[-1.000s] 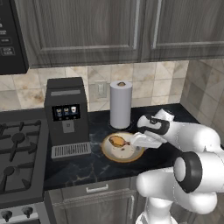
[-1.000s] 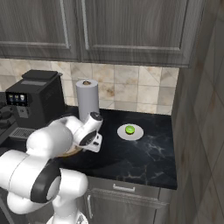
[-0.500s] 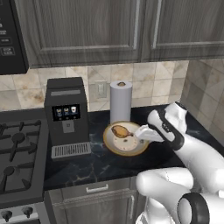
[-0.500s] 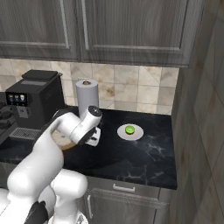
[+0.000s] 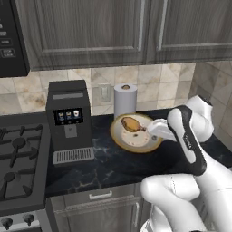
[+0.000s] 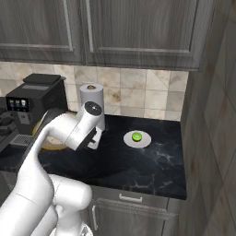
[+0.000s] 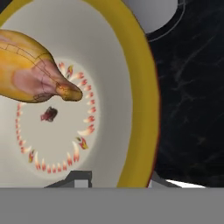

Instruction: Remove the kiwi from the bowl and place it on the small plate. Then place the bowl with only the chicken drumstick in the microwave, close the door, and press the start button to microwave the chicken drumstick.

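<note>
Bowl (image 5: 136, 132) higher, in claw (image 5: 155, 130)

The glossy golden-brown chicken drumstick (image 5: 130, 123) lies in the wide cream bowl with a golden-tan rim (image 5: 118, 139), above the black marble worktop (image 5: 108, 165). Behind it stands the white paper-towel roll (image 5: 125, 100), left the black coffee machine (image 5: 68, 121). Right, the small lime-green kiwi (image 6: 137, 136) rests on the small white plate (image 6: 129, 141).

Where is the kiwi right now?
In the right base view, the kiwi sits on the small plate on the counter, right of the paper towel roll.
</note>
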{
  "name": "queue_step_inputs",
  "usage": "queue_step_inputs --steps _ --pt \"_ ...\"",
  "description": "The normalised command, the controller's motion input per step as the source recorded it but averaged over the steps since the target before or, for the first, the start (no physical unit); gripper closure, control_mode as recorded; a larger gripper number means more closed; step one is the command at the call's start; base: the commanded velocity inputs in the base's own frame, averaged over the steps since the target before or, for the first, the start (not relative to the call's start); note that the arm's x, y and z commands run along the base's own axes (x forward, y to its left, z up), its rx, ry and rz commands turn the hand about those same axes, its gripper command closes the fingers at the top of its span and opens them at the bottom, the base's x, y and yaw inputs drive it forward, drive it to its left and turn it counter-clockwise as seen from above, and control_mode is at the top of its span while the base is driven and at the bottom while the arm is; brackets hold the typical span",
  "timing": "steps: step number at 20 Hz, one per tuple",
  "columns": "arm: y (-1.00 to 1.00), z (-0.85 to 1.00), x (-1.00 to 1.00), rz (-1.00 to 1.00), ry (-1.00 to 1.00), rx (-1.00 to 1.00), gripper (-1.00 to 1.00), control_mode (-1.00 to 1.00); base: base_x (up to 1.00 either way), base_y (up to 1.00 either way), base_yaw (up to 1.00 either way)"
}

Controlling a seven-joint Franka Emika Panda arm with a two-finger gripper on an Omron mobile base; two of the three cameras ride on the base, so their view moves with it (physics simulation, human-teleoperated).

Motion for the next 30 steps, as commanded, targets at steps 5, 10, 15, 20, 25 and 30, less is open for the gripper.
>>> queue_step_inputs --steps 5,10,15,20,25,30 --pt "-0.32 0.3 -0.76 -0.12 0.0 0.12 1.0 -1.0 0.0 0.0 0.0" --pt "-0.1 0.01 -0.61 -0.11 -0.02 0.06 1.0 -1.0 0.0 0.0 0.0" --pt "0.0 0.0 -0.21 -0.01 -0.02 0.01 1.0 -1.0 0.0 0.0 0.0" --pt "0.33 0.0 -0.12 0.0 0.0 -0.01 1.0 1.0 -0.14 0.4 0.0" --pt "0.0 0.0 0.0 0.0 0.0 0.0 1.0 1.0 -0.53 1.0 0.0" --pt "0.0 0.0 0.0 0.0 0.0 0.0 1.0 1.0 -0.63 1.0 0.0"
